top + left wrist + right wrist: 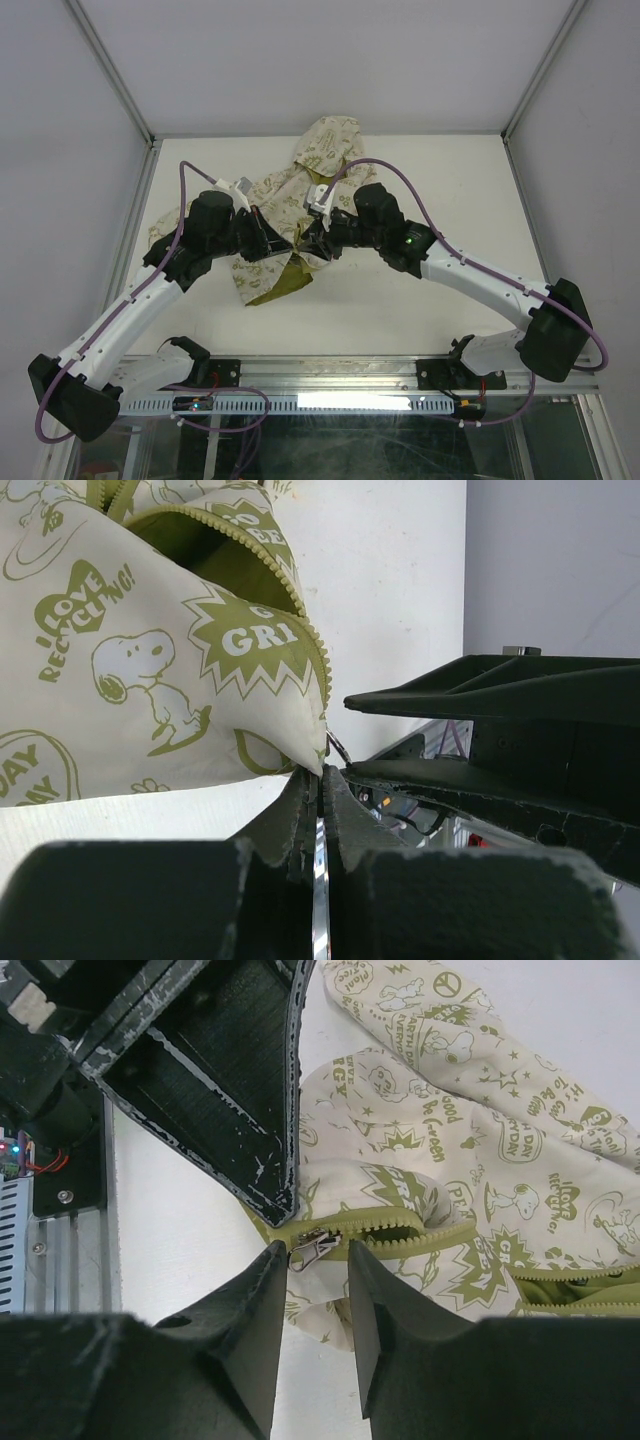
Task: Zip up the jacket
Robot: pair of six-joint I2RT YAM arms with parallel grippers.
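Note:
The cream jacket (283, 195) with olive prints lies on the white table, hood to the far side, hem toward me. My left gripper (281, 246) is shut on the jacket's bottom hem corner beside the zipper; in the left wrist view (322, 776) the fabric (150, 660) is pinched between the pads. My right gripper (306, 246) is open. In the right wrist view (315, 1256) its fingers straddle the silver zipper slider (312, 1247) at the bottom of the olive zipper band (425, 1232). The zipper gapes open above the slider.
The white table (450, 200) is walled by grey panels with aluminium posts at the far corners. A metal rail (330, 402) with cables runs along the near edge. The two grippers are nearly touching; the left gripper's fingers (230, 1080) show in the right wrist view.

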